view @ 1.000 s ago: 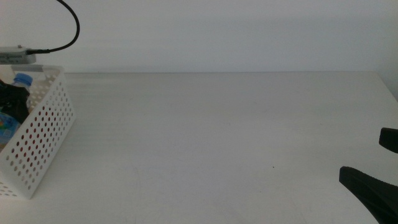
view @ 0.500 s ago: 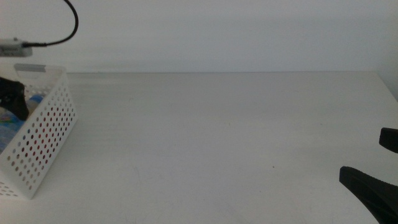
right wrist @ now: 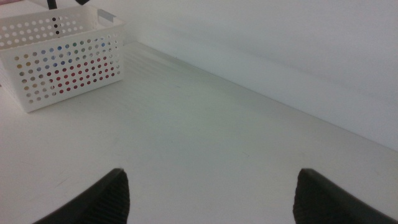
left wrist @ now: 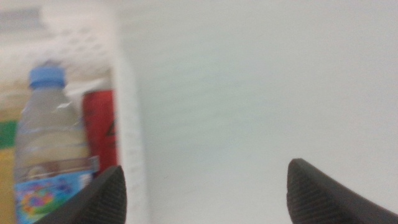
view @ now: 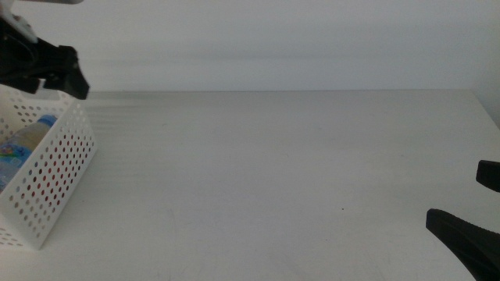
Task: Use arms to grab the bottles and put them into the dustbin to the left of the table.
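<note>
Bottles point(left wrist: 53, 149) apparently all lie in the dustbin point(view: 55, 172), my left gripper point(left wrist: 202, 193) hanging open-jawed above, nothing left.

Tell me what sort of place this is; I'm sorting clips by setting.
Probably a robot test bench, not a home: a bare white table against a plain wall, a perforated white basket holding a water bottle and red can, and two open claws.
</note>
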{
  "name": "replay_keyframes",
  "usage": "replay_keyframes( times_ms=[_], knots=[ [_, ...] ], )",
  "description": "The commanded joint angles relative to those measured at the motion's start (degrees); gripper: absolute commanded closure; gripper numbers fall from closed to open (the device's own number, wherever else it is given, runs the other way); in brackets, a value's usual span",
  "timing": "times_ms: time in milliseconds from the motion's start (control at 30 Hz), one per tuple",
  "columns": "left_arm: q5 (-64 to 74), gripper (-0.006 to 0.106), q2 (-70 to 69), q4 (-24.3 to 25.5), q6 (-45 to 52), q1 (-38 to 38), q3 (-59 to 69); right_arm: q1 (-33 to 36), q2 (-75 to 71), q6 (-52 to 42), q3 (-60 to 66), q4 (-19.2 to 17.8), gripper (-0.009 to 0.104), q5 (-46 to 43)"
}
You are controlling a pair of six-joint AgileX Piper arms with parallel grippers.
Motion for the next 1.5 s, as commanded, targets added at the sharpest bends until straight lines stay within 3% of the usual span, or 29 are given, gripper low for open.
replay_keyframes(
  times_ms=[0,167,833,1133,1467],
  knots=[
    [-6.2,0.023,-6.0,-2.9,-0.9,-2.3,2.6,-0.2,0.5,-0.5,-1.6,-0.3,0.025,-4.1],
    [-12.1,0.023,-13.7,-6.7,-0.8,-5.6,9.6,-0.2,0.5,-0.5,-1.6,-0.3,0.025,-4.1],
    [-17.0,0.023,-26.9,-9.0,2.0,-8.3,14.7,-0.2,0.5,-0.5,-1.6,-0.3,0.025,-4.1],
    [-39.0,0.023,-33.7,-4.9,-1.1,-9.7,22.8,-0.2,0.5,-0.5,-1.6,-0.3,0.025,-4.1],
    [-39.9,0.023,-36.9,-2.8,-1.3,-9.7,23.6,-0.2,0.5,-0.5,-1.6,-0.3,0.025,-4.1]
  ],
)
